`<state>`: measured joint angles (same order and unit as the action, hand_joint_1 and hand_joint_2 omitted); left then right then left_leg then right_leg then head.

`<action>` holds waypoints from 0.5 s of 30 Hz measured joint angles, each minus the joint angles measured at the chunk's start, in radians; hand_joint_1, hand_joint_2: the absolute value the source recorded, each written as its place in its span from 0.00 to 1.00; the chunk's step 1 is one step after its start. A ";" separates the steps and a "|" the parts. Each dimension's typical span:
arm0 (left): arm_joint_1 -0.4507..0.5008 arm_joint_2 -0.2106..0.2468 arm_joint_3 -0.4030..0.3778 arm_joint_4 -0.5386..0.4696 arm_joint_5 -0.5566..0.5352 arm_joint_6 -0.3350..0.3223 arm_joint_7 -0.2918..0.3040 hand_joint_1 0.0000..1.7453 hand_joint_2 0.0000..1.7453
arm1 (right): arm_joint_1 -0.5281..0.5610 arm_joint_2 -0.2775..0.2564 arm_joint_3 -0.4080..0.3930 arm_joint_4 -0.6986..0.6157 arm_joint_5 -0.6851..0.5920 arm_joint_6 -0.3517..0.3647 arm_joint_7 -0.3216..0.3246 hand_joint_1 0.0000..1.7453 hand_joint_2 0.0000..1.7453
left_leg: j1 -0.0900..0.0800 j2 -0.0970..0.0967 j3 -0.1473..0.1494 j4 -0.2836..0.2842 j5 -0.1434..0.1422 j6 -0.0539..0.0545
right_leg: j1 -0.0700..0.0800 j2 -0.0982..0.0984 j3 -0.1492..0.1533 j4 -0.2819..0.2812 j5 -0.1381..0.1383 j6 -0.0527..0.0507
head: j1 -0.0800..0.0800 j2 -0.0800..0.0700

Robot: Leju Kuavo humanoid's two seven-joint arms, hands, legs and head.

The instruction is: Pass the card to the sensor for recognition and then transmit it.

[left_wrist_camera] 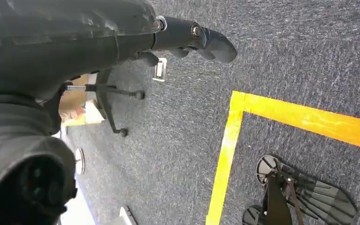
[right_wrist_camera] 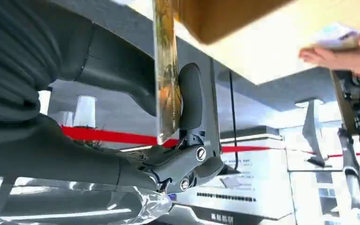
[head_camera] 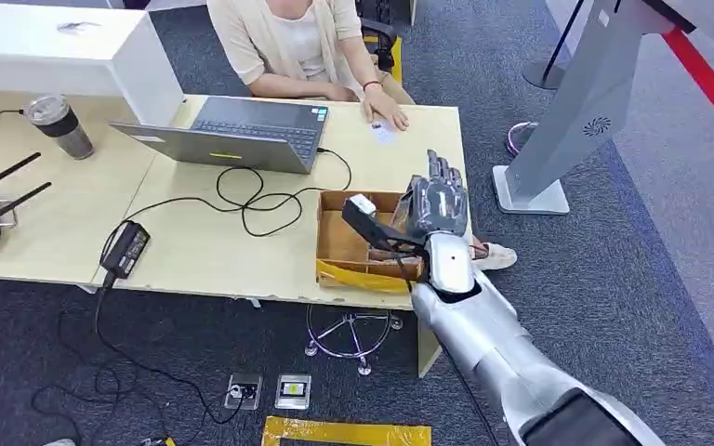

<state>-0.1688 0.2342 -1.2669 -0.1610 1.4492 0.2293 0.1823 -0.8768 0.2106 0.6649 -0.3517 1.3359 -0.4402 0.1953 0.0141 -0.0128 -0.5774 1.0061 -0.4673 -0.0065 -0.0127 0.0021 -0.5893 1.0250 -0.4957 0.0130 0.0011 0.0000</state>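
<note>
Cable [head_camera: 251, 200]: black loops lie across the worktop [head_camera: 195, 251] between the laptop [head_camera: 242, 135] and the cardboard box [head_camera: 358, 246]; likely snag if the arm sweeps left.
Left hand [left_wrist_camera: 192, 40]: hangs over the carpet, fingers extended, nothing in them.
Box: sits at the worktop's near edge with yellow tape along its front; a nudge from the forearm could tip it off.
Right hand [head_camera: 432, 209]: raised at the box's right side, fingers upright and close together; I cannot tell from the head view whether it holds anything. In the right wrist view a thin yellowish strip stands against the thumb [right_wrist_camera: 190, 101]; pinch unconfirmed.
Card [head_camera: 383, 132]: white, flat on the worktop's far side, under a person's hand [head_camera: 386, 111].
Risk: reaching over the box could brush the person's fingers, or a thin flat card could slip from a weak pinch.
</note>
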 joint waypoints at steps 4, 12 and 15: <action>0.000 0.000 0.000 0.000 -0.002 -0.010 0.000 0.00 0.00 | -0.031 -0.004 -0.016 -0.010 0.017 -0.001 0.011 1.00 1.00 | 0.000 0.000 0.000 0.000 0.000 0.000 | 0.000 0.000 0.000 0.000 0.000 0.000 | 0.000 0.000; 0.000 0.000 0.000 0.000 -0.007 -0.014 -0.002 0.00 0.00 | -0.088 -0.010 -0.043 -0.025 0.051 0.005 0.026 1.00 1.00 | 0.000 0.000 0.000 0.000 0.000 0.000 | 0.000 0.000 0.000 0.000 0.000 0.000 | 0.000 0.000; 0.000 0.000 0.000 0.000 -0.007 -0.013 -0.002 0.00 0.00 | -0.091 -0.010 -0.048 -0.026 0.060 0.005 0.029 1.00 1.00 | 0.000 0.000 0.000 0.000 0.000 0.000 | 0.000 0.000 0.000 0.000 0.000 0.000 | 0.000 0.000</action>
<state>-0.1687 0.2338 -1.2669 -0.1610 1.4424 0.2167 0.1804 -0.9682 0.2007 0.6165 -0.3773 1.3962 -0.4349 0.2243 0.0141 -0.0128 -0.5774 1.0061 -0.4673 -0.0065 -0.0127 0.0019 -0.5892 1.0251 -0.4954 0.0126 0.0008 0.0000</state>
